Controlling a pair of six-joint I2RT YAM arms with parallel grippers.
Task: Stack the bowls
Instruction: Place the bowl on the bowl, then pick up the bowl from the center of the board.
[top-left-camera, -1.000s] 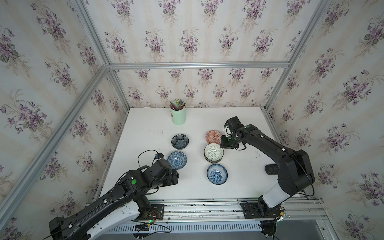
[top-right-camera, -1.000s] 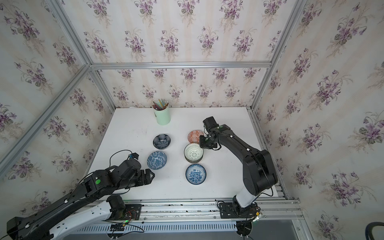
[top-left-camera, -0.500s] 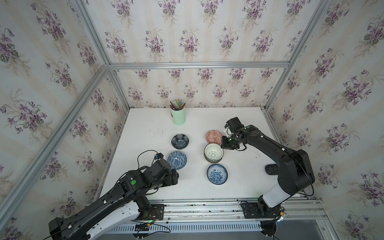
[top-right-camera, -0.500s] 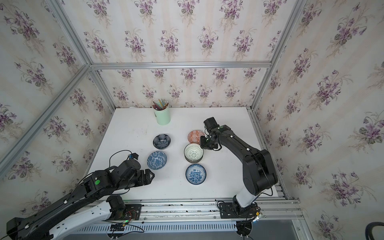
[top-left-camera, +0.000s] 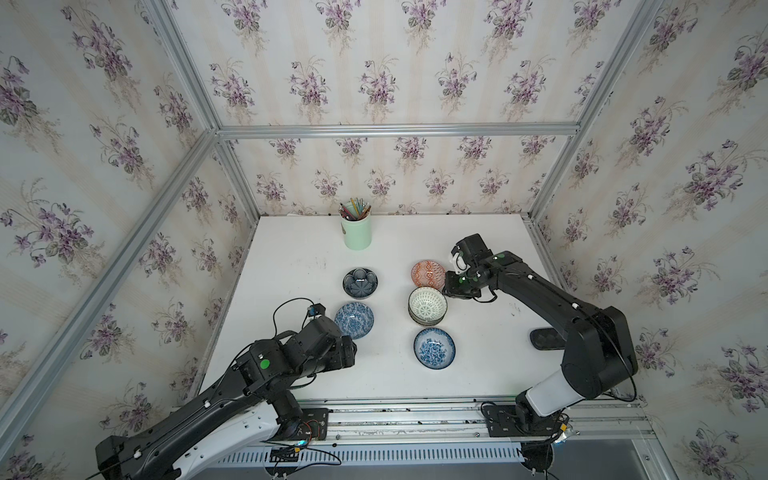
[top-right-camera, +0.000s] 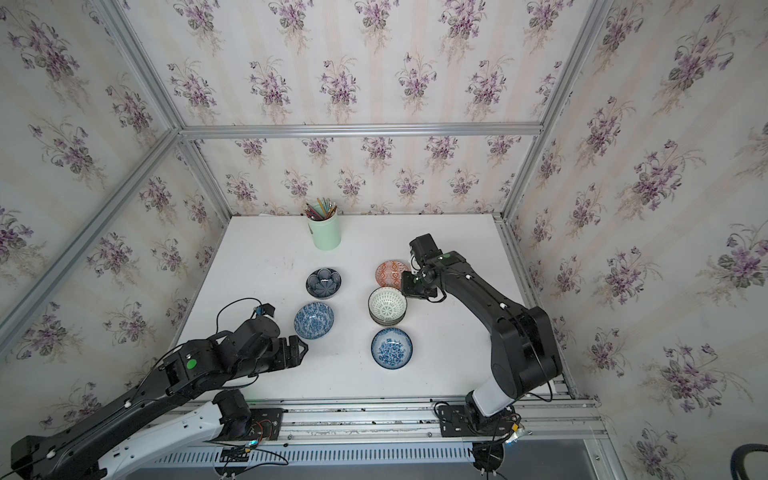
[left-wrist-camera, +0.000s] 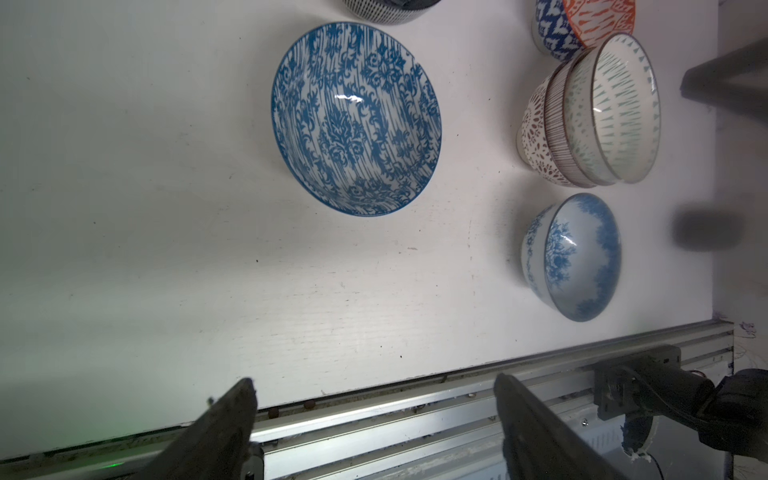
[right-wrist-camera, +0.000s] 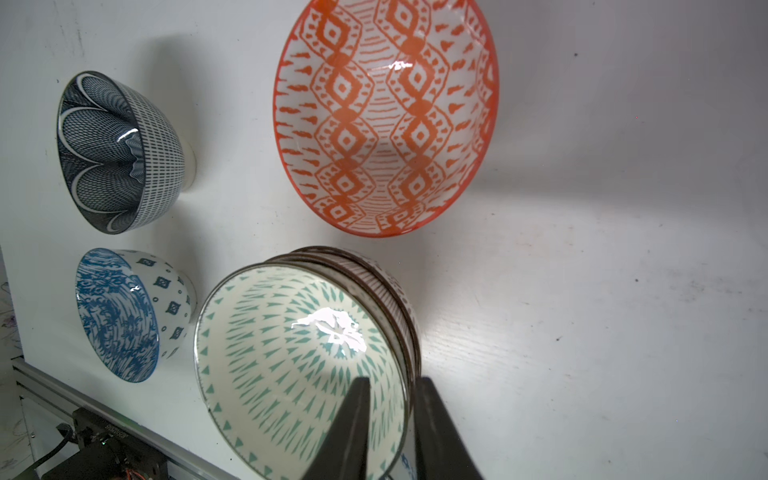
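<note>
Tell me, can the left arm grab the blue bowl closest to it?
Probably yes: the left gripper is open, the blue bowl sits just ahead of it, and nothing lies between them.

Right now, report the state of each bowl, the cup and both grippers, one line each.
Stack of three bowls: nested, upright, teal-patterned bowl on top.
Orange bowl: upright, unstacked.
Navy bowl: upright, unstacked.
Blue damask bowl: upright, unstacked.
Blue floral bowl: upright, unstacked.
Pencil cup: upright, holding pencils.
Left gripper: open, empty.
Right gripper: straddling the stack's top rim; grip unclear.
</note>
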